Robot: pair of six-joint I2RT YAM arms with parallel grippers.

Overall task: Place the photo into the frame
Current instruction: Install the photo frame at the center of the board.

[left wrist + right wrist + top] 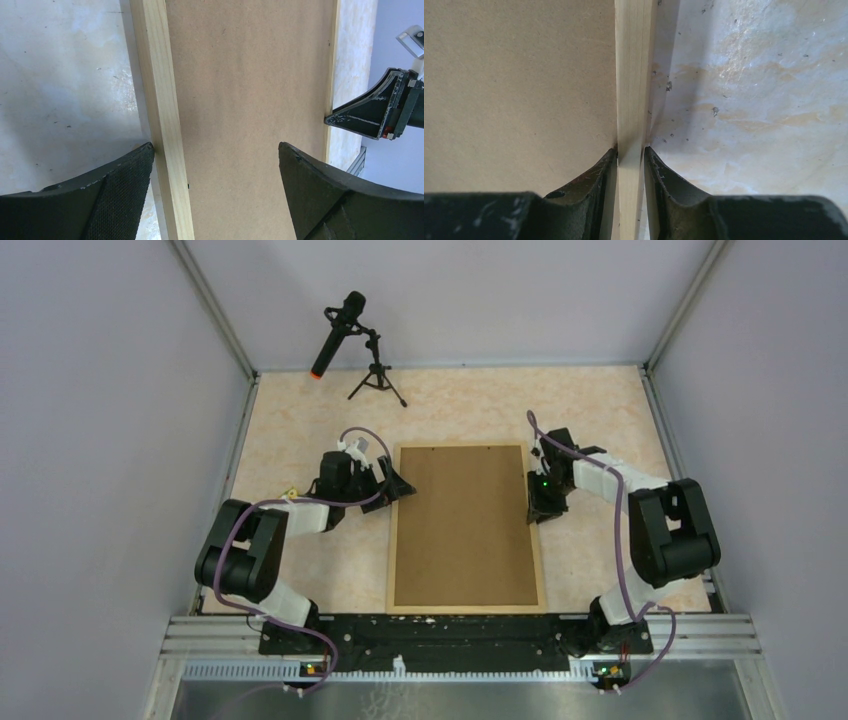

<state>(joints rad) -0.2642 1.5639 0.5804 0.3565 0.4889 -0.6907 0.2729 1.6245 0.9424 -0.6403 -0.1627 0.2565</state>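
The photo is not visible in any view; I cannot tell whether it lies beneath the brown backing board [465,525] or is outside the field of view, so I treat its position as unconfirmed. The frame [392,550] lies flat on the table [300,420], back side up, with the backing board seated inside its rails. The right gripper [630,155] pinches the frame's right rail, with one finger on the board side and one on the table side. The left gripper [215,150] is spread wide across the left rail, one finger outside the frame and one above the board, and grips nothing. Principal hazard: a lift from the right rail alone tilts the frame, so the backing board can slide or drop out and carry away anything loose under it. Second hazard: the rail is thin and the pinch covers only a short stretch of it, so the rail can rotate or slip between the fingers under load. Third hazard: if the left fingers close in this position, the inner one may catch the board's edge rather than the rail and lever the board upward. Fourth hazard: unequal motion of the two arms can rack the frame or drag it across the table.
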